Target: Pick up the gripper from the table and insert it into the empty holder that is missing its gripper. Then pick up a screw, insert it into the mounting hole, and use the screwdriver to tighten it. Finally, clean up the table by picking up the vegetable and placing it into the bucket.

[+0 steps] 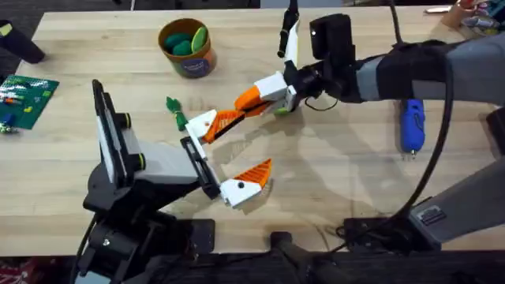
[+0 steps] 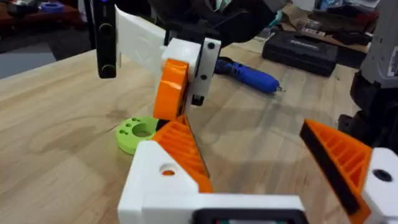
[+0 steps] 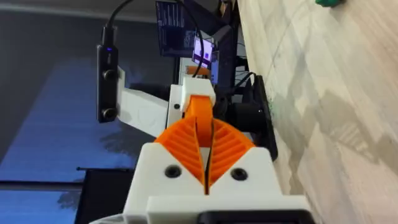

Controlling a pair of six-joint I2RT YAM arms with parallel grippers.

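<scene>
On your far left, one bucket [image 1: 188, 47] stands on the table [image 1: 331, 173] holding green vegetables. One more green vegetable [image 1: 175, 111] lies on the wood nearer you, just left of the left gripper [image 1: 229, 154]. That claw is spread wide, grasping nothing; two orange pads sit on its two white holders [image 1: 202, 125]. The gripper [image 2: 180, 146] you were to fit is seated on the far prong. The right gripper [image 1: 254, 101] is clenched, its tips gripping that fitted finger. One lime disc [image 2: 138, 134] lies beneath. One blue screwdriver [image 1: 412, 124] rests on the right.
</scene>
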